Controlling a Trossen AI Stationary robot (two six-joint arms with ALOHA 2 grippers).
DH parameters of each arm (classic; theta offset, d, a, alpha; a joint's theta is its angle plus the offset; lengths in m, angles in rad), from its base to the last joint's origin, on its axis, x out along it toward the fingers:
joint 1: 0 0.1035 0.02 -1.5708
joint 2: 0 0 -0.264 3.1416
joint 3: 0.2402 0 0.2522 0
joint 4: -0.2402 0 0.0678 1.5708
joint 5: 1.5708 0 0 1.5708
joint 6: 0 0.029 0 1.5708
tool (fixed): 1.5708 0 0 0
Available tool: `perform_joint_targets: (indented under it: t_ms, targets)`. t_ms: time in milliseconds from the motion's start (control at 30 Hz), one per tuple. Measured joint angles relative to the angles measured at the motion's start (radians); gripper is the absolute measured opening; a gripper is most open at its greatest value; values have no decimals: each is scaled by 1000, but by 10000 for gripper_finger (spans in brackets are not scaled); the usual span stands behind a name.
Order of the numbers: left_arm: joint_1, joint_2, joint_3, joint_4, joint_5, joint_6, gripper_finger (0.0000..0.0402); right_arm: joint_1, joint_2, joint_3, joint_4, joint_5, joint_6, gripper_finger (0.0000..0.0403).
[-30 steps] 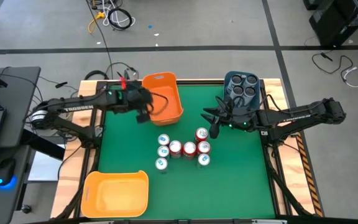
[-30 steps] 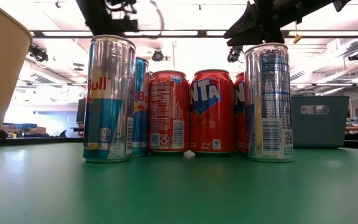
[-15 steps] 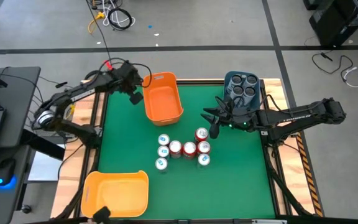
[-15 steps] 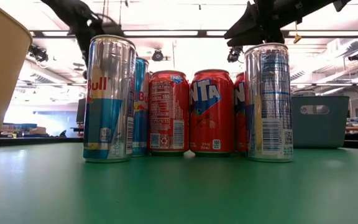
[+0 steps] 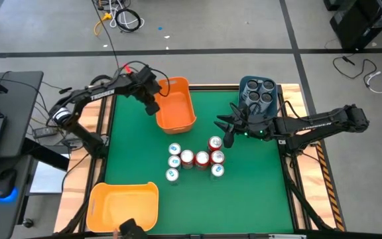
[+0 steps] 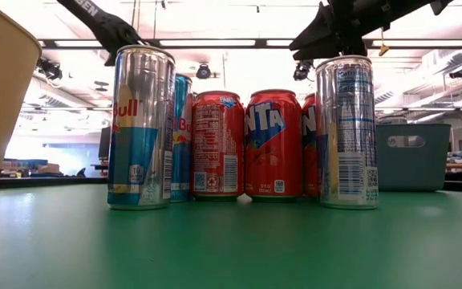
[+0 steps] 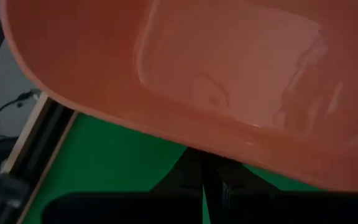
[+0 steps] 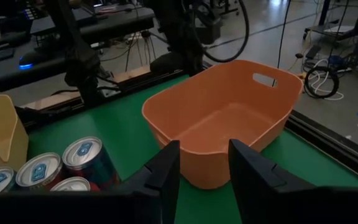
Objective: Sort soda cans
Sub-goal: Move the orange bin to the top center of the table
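From above, the left gripper is seen at the orange bin's rim, its fingers drawn together; whether the rim is pinched between them can hardly be told. The right gripper is held between the blue bin, where four dark cans are stowed, and the cluster of soda cans on the green desk, just ahead of its parted fingers. At desk level, red and silver-blue cans are lined up before the blue bin. In the left wrist view, orange plastic lies right beyond closed fingers. In the right wrist view, the fingers stand apart before the orange bin.
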Motion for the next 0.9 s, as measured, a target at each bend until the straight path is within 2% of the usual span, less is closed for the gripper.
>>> perform_joint_targets:
  t_ms: [167, 467, 767, 900]
  targets:
    - [-40, 49, 20, 48, 38, -21, 0, 0, 0, 0, -1, 0, 0, 123]
    - [-105, 129, 78, 166, 45, -70, 0, 0, 0, 0, -4, 0, 0, 123]
    - [-132, 234, 173, 197, 69, -104, 0, 0, 0, 0, -4, 0, -5, 123]
    - [-138, 237, 205, 193, 64, -118, 0, 0, 0, 0, -8, 0, -17, 123]
